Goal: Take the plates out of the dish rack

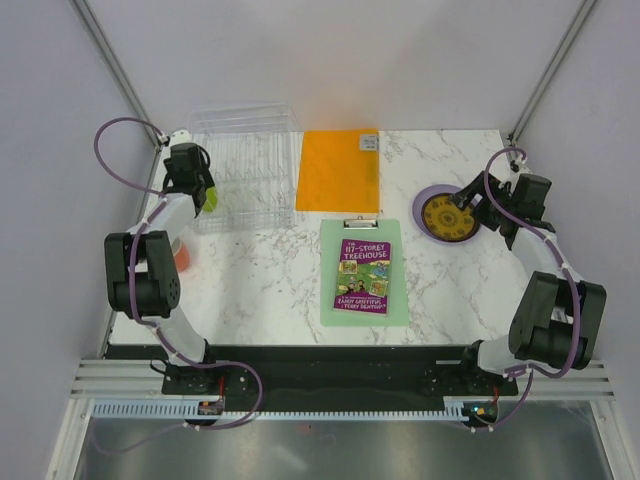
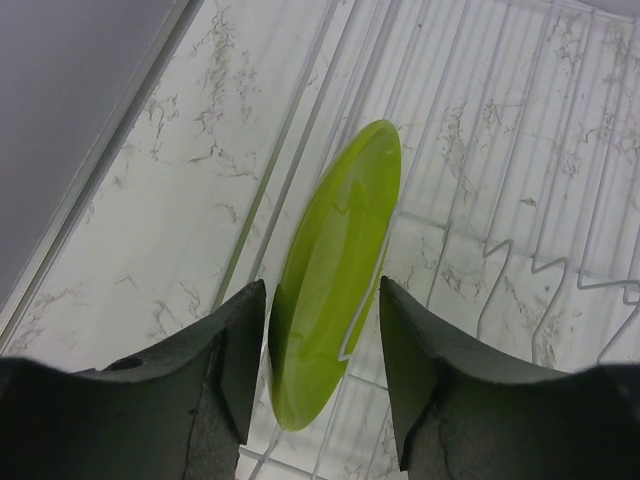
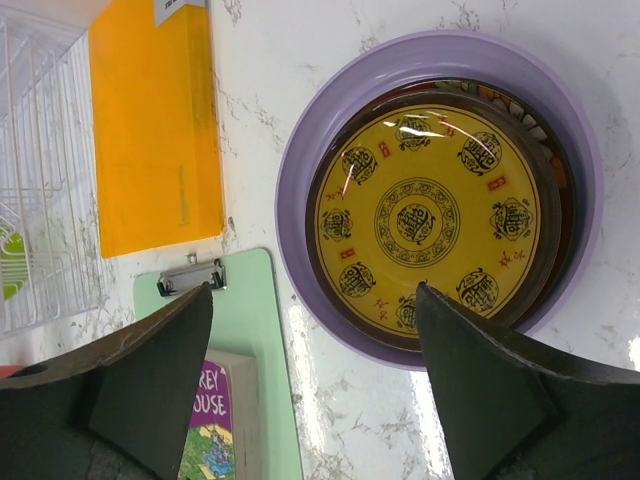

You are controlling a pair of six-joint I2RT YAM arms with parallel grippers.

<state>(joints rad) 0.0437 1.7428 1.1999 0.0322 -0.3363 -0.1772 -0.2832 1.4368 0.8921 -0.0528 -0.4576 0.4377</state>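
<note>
While tines (image 1: 250, 170) flank lime plate (image 2: 335, 280), clipboard (image 1: 400, 280) well apart

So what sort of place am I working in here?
Looks like a robot test cell, not a real kitchen: a marble-print tabletop boxed in by plain white walls, with staged props like a clear dish rack and a clipboard.
</note>
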